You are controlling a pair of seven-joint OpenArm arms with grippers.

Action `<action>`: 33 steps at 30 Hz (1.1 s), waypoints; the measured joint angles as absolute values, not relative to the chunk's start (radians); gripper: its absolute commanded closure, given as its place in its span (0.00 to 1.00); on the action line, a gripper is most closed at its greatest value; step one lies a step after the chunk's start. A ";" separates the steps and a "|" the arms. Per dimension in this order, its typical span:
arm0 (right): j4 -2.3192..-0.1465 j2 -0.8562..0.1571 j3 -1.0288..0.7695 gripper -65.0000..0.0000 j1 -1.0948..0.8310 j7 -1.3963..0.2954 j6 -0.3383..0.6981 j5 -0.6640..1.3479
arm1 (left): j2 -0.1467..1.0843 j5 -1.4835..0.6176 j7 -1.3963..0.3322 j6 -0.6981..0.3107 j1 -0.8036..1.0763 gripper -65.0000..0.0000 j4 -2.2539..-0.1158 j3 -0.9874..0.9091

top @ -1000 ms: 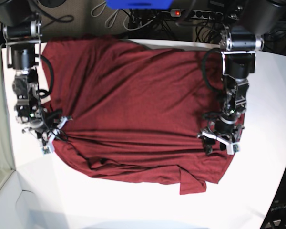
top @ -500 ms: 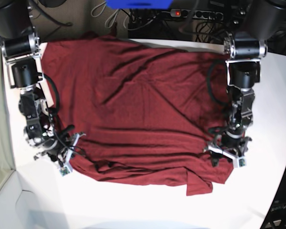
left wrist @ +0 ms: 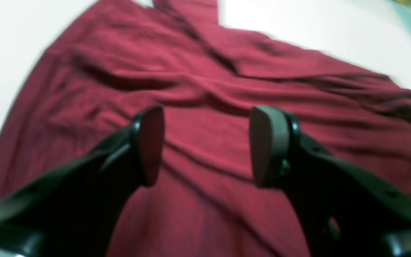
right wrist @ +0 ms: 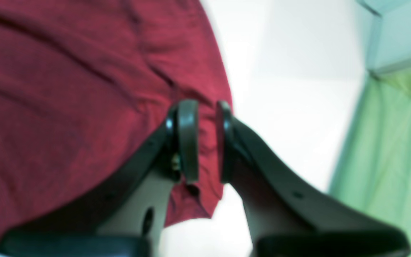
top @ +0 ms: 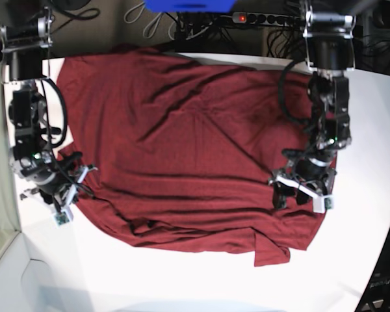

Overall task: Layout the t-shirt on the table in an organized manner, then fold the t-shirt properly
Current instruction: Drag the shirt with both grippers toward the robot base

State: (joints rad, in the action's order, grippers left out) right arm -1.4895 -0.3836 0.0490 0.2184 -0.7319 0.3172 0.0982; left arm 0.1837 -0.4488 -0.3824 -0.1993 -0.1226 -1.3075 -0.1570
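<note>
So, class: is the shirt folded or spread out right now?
Spread out, not folded. The shirt lies open across the table in a single wrinkled layer; only a small flap at its lower edge is turned over.

No text, label, brand, number or sign could be read in any view. The t-shirt [top: 188, 149] was plain maroon, the table [top: 370, 130] bare white (both wrist views were too blurred for fine print anyway).

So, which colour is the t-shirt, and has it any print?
The t-shirt is plain dark red, with no print visible; the base view shows it best.
</note>
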 measured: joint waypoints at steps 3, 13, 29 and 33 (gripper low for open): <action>-1.540 -0.366 -0.006 0.88 0.142 -0.734 0.318 0.106 | 0.180 -0.439 -0.453 -0.204 -0.026 0.43 -1.404 -0.155; -1.605 -0.357 -0.076 0.88 -0.050 -0.729 0.318 0.105 | 0.216 -0.356 -0.463 -0.214 0.070 0.43 -1.341 -0.261; -1.295 -0.349 -0.073 0.88 0.104 -0.648 0.318 0.113 | 0.222 -0.376 -0.343 -0.234 -0.064 0.43 -1.099 -0.295; -1.189 -0.360 -0.077 0.88 0.141 -0.540 0.317 0.113 | 0.252 -0.378 -0.235 -0.255 -0.049 0.43 -1.057 -0.288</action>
State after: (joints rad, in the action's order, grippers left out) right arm -1.1889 -0.3595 -0.0769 0.1406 -0.5396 0.3172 0.1135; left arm 0.2523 -0.3782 -0.2352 -0.2550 -0.0494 -1.0573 -0.2882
